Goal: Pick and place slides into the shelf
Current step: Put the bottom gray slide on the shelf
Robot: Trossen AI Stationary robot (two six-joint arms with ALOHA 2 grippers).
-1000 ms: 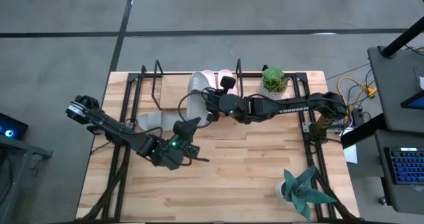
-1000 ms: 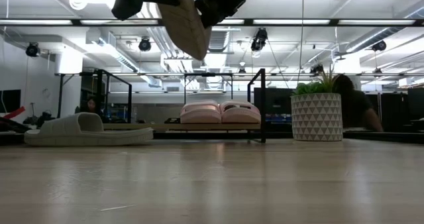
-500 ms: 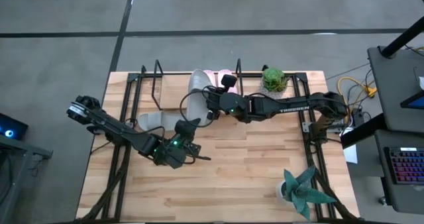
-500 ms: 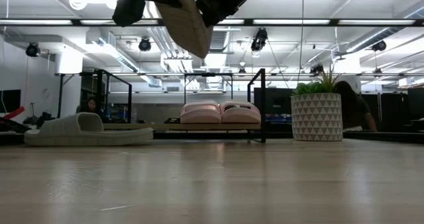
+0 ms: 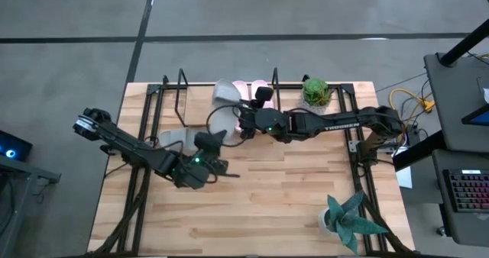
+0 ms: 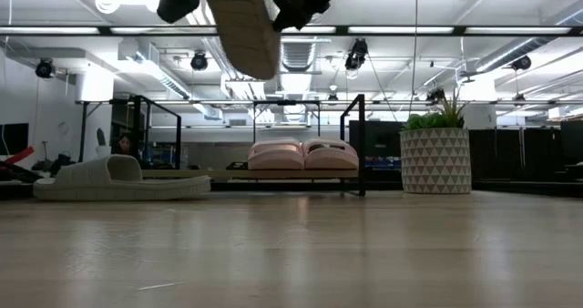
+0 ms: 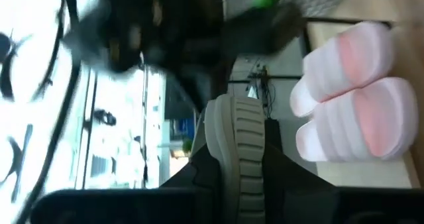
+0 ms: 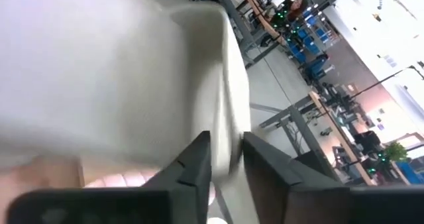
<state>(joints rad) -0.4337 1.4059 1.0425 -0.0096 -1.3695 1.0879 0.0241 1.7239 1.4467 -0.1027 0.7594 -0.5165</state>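
Note:
A grey-green slide (image 5: 220, 109) hangs in the air over the table's middle, tilted, in front of the shelf (image 6: 182, 174). My left gripper (image 5: 205, 145) is shut on its near end. My right gripper (image 5: 243, 120) stands at its right side, slightly open, with the slide's rim (image 8: 228, 144) between its fingers. The other grey-green slide (image 6: 118, 179) lies sole down on the table to the left. The pale pink pair (image 6: 303, 153) stands sole down on the shelf board. My left gripper pinches the slide's near end (image 7: 238, 151) between its two fingers, which lie on either side of the ribbed sole. The fingers reach nearly level toward the table's far edge. The slide is lifted clear and tilted. Whether my right gripper's fingers (image 8: 199, 161) touch the rim, I cannot tell.
A potted plant in a patterned white pot (image 6: 435, 159) stands at the shelf's right end. A second plant (image 5: 348, 220) sits at the table's near right. The shelf's black uprights (image 5: 181, 90) rise on both sides of the pink pair. Bare wood lies near the front edge (image 5: 260, 212).
My left gripper has gone a little toward the table's left and far edges. The held slide has turned with it: its far end has swung toward the left, while my right gripper has stayed about where it was.

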